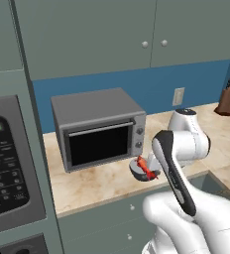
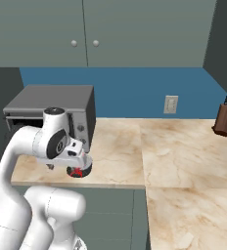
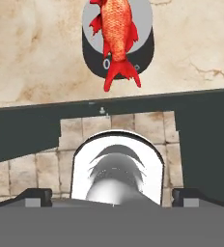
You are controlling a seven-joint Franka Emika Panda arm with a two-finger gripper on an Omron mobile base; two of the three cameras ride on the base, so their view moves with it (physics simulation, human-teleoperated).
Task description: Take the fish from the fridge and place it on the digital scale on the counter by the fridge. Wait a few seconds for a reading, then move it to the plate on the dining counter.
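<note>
The fish [image 3: 117,34] lies on the digital scale [image 3: 145,46] at the hand view's 12 o'clock, near the worktop [image 1: 97,181] edge: waiting step. End effector [image 3: 112,197] spread, empty. Next: regrasp, carry to plate.

A single digit, 0, shows on the front of the digital scale [image 3: 92,60], half hidden by the fish's [image 3: 117,34] tail. The panel [image 1: 5,166] at left carries writing too blurred to read.

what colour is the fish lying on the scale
Orange-red with a scaly pattern and brighter red fins and tail. The fish shows best in the hand view, lying on the scale.
</note>
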